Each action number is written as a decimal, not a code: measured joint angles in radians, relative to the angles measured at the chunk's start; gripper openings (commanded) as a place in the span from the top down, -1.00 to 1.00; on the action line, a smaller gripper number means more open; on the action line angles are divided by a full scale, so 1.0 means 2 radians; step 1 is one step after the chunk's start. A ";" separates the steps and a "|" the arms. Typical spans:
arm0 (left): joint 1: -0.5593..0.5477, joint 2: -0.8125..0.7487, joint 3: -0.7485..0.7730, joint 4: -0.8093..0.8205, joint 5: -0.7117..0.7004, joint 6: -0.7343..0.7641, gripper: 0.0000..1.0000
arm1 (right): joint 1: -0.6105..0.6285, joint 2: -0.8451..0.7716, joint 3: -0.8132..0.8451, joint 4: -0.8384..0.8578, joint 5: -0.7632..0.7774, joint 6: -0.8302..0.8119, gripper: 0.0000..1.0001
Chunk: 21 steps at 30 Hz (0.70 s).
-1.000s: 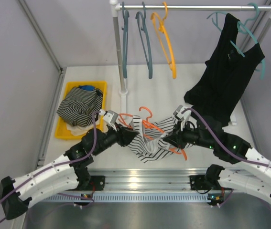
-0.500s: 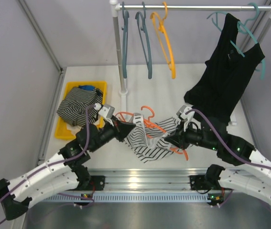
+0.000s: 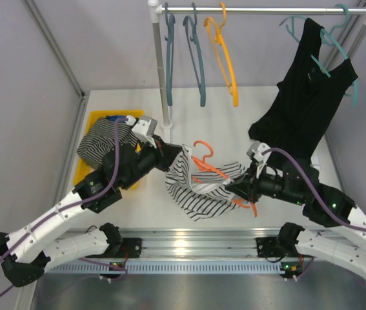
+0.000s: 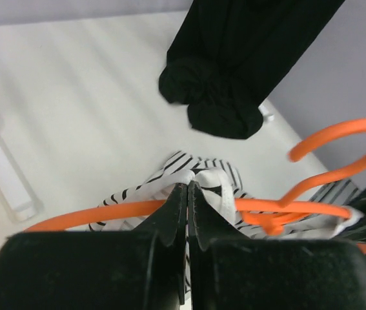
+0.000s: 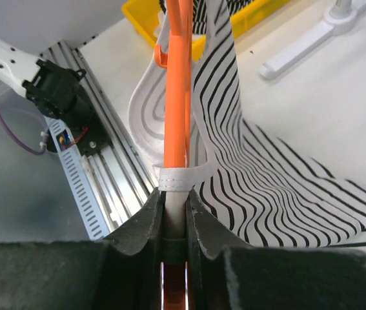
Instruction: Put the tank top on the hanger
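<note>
Right gripper (image 5: 175,208) clamps hanger (image 5: 176,97), tank top (image 5: 266,187).

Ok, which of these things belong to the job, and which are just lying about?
In the job: tank top, red-orange hanger, left gripper shut on the top, right gripper shut on the hanger.
Lying about: yellow tray, darker striped garment, black top, amber hanger, teal hangers.

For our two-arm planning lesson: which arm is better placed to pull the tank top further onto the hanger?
Left, probably. The left gripper is shut on the tank top at its white edge, ready to pull fabric; the right gripper is clamped on the hanger, holding it steady.
</note>
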 measured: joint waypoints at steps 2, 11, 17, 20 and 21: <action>0.002 0.014 0.013 -0.021 -0.001 0.005 1.00 | 0.000 -0.002 0.017 -0.004 -0.002 0.000 1.00; 0.008 0.044 0.120 -0.069 0.000 0.028 0.60 | 0.000 -0.007 0.109 -0.024 -0.001 -0.002 1.00; 0.009 0.054 0.170 -0.076 0.008 0.044 0.16 | 0.000 -0.006 0.139 -0.026 0.012 0.000 1.00; 0.009 0.064 0.189 -0.078 0.019 0.050 0.12 | 0.000 -0.006 0.147 -0.025 0.024 0.002 1.00; 0.009 0.067 0.193 -0.079 0.020 0.051 0.12 | 0.000 -0.006 0.149 -0.024 0.028 0.003 1.00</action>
